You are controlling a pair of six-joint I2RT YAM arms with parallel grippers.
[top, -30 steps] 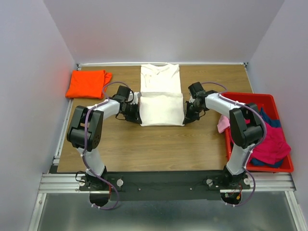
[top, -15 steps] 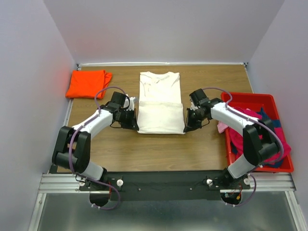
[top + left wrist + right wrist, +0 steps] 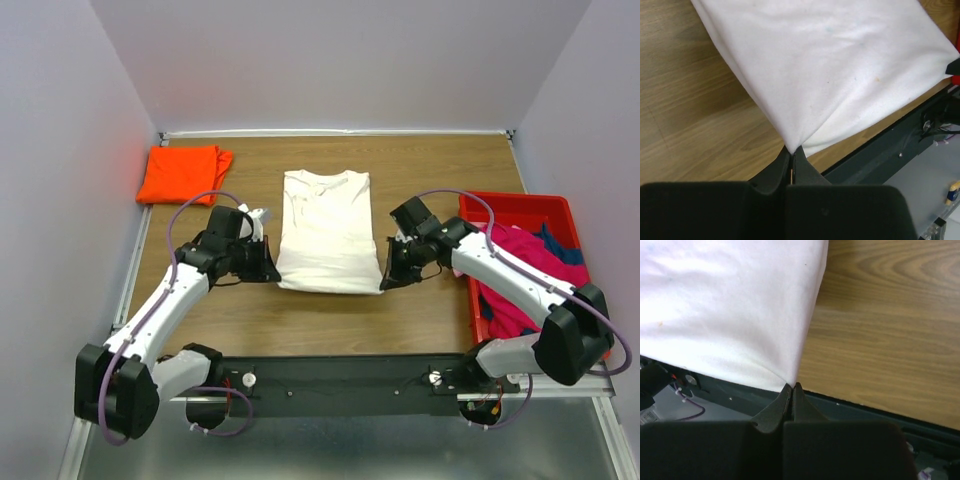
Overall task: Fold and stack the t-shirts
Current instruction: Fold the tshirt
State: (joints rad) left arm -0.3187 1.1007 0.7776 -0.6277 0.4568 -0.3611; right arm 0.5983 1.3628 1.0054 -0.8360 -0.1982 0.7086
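Cream-white t-shirt (image 3: pixel 325 232): long axis near-to-far, collar at far end, open counter (image 3: pixel 430 170) either side. Left jaws pinch its near-left corner, right jaws its near-right; hem possibly lifted.

Here we are in a robot lab's test cell. Plain pale walls (image 3: pixel 340 60) box in a wood-grain table (image 3: pixel 330 320) on three sides. A metal rail (image 3: pixel 120 378) lines the near edge, and the left arm (image 3: pixel 165 300) and right arm (image 3: pixel 510 275), trailing purple cables (image 3: pixel 185 205), are bolted side by side.

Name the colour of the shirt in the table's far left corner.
That shirt is bright orange; see the top external view.
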